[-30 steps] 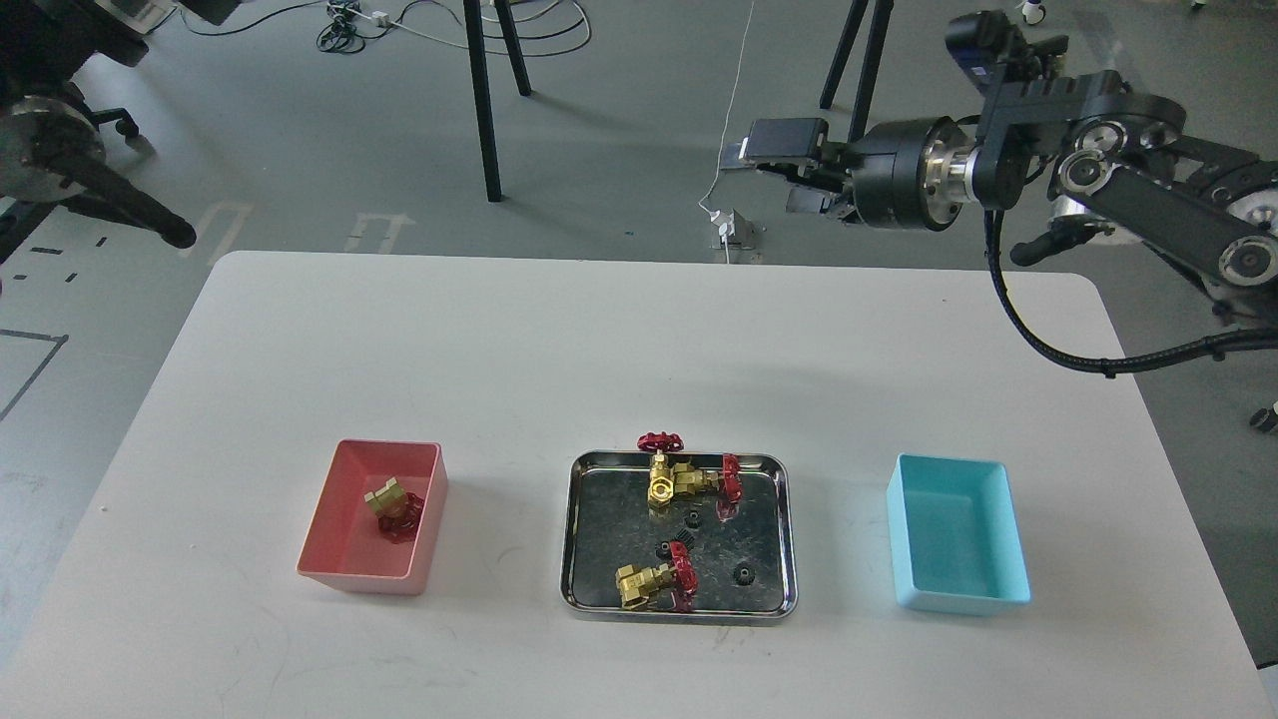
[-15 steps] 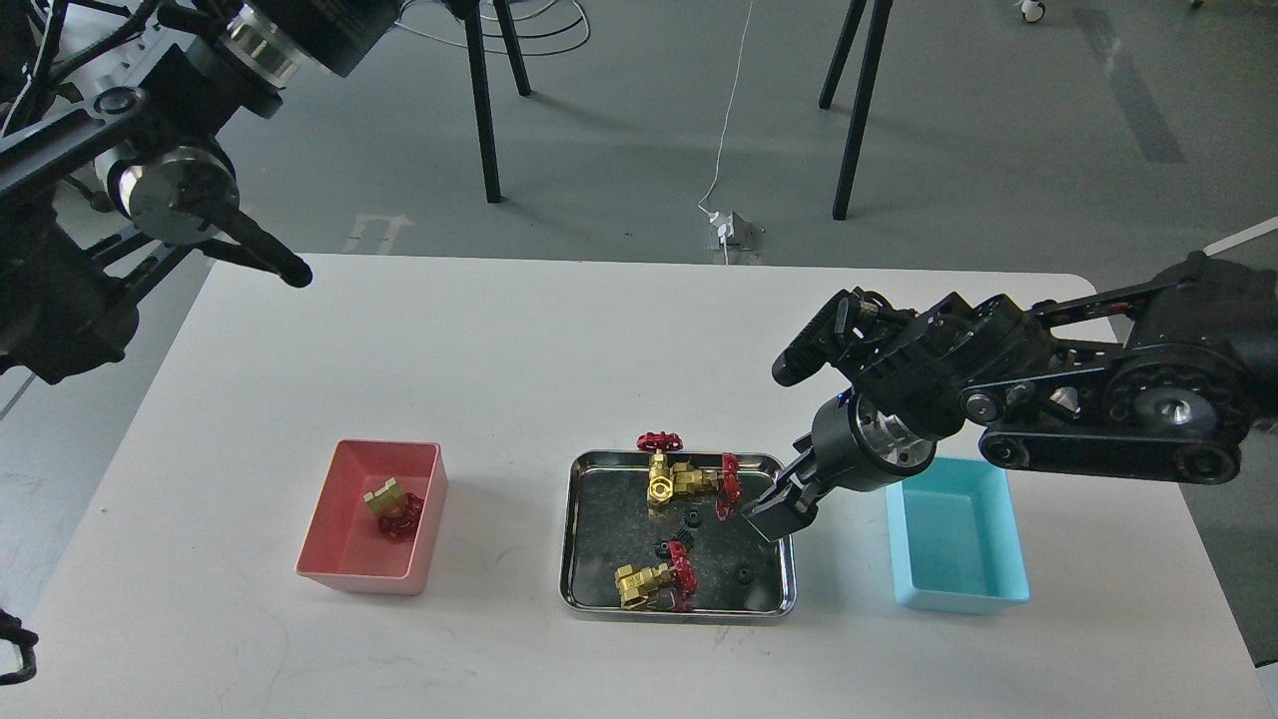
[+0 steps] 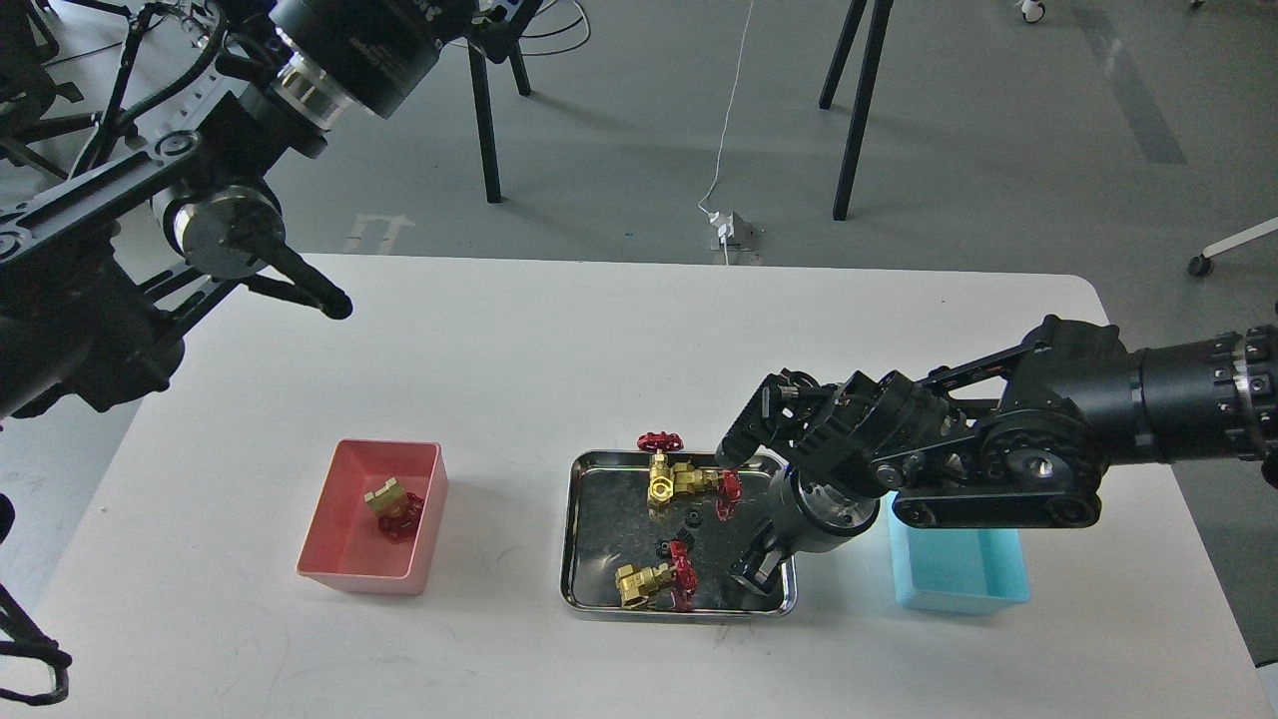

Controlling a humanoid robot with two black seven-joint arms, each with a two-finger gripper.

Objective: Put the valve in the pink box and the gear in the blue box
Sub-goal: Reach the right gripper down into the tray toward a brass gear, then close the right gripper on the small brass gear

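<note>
One valve [image 3: 391, 504] lies in the pink box [image 3: 344, 577] at the left. The steel tray [image 3: 571, 539] holds two valves at its back [image 3: 671, 479] and one at the front [image 3: 647, 583]. Two tiny black gears [image 3: 691, 518] lie in the tray's middle. My right gripper [image 3: 751, 574] reaches down into the tray's front right corner. It is dark, so its fingers cannot be told apart and anything under it is hidden. The blue box [image 3: 958, 579] stands right of the tray, partly behind my right arm. My left gripper [image 3: 499, 15] is high at the top edge, cut off.
The white table [image 3: 519, 340] ends behind at a grey floor with black stand legs [image 3: 484, 120] and a white cable [image 3: 734, 100]. My left arm [image 3: 230, 230] hangs over the table's back left corner. My right arm [image 3: 998, 469] spans the table's right side.
My right gripper has come down from high beyond the table to the tray's right edge, then into its front right corner. My left arm has swung in and to the right.
</note>
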